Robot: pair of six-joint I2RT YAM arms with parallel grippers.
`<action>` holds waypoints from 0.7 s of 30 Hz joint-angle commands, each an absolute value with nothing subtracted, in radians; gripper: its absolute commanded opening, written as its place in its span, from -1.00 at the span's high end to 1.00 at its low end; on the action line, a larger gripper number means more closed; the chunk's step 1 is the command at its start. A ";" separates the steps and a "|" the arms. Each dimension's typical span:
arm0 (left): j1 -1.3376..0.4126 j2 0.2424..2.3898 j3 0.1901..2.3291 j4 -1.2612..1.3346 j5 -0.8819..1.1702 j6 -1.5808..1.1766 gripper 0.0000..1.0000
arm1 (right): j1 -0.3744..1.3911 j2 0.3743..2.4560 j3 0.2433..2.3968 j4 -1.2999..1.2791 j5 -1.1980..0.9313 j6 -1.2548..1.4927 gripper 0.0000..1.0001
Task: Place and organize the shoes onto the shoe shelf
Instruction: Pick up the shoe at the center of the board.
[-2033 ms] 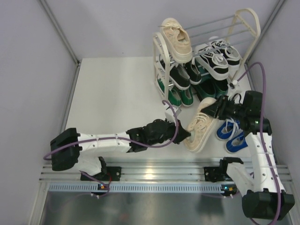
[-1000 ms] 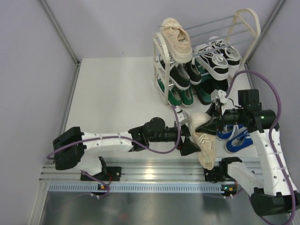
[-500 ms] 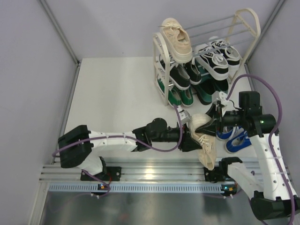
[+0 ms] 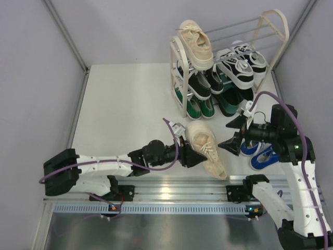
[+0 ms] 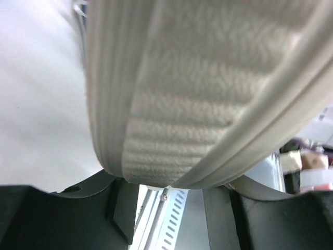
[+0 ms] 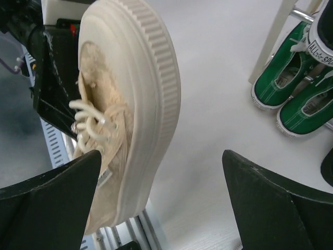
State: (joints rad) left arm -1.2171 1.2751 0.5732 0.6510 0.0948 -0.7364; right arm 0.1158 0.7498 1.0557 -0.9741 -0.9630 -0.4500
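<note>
Your left jaws alone clamp the cream sneaker (image 4: 205,151), tilted above the near edge of the table (image 4: 130,104), well apart from the shoe shelf (image 4: 174,60); your right jaws gape empty beside it. A fast swing could twist it loose over that edge. The left wrist shows only sole; the right wrist shows its laces.

Likely a lab cell; bare grey walls (image 4: 31,78); aluminium rail (image 4: 171,191).
</note>
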 commanded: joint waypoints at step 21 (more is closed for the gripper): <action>-1.215 1.127 0.601 0.773 -0.281 -1.109 1.00 | 0.279 0.779 1.137 -0.999 -0.789 -0.560 -0.38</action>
State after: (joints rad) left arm -1.2167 1.1347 0.5247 0.6334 -0.2710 -1.0782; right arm 0.2462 0.7631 1.0885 -1.0615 -0.8326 -0.5743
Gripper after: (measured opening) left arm 0.507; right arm 0.695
